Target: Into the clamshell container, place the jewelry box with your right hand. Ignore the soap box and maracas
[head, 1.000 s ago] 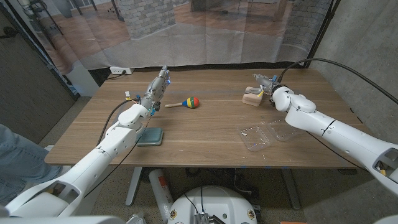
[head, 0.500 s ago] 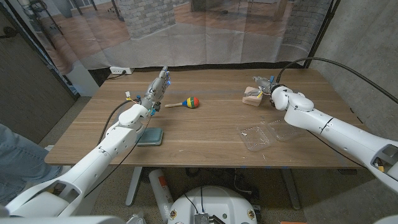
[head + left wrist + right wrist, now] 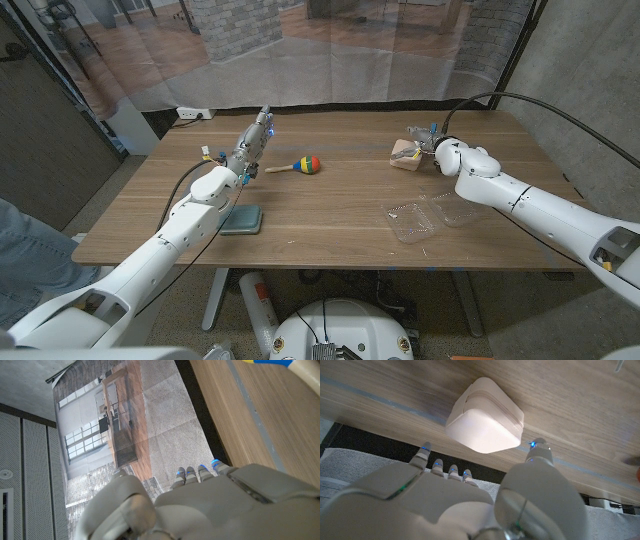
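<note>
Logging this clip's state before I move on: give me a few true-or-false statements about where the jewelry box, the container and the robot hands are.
1. The jewelry box is inside the clamshell container. False: it sits on the table beyond the container.
2. The right robot hand is beside the jewelry box with fingers apart. True.
3. The clamshell container lies open. True.
4. The left robot hand holds the maraca. False: the maraca lies apart from it on the table.
</note>
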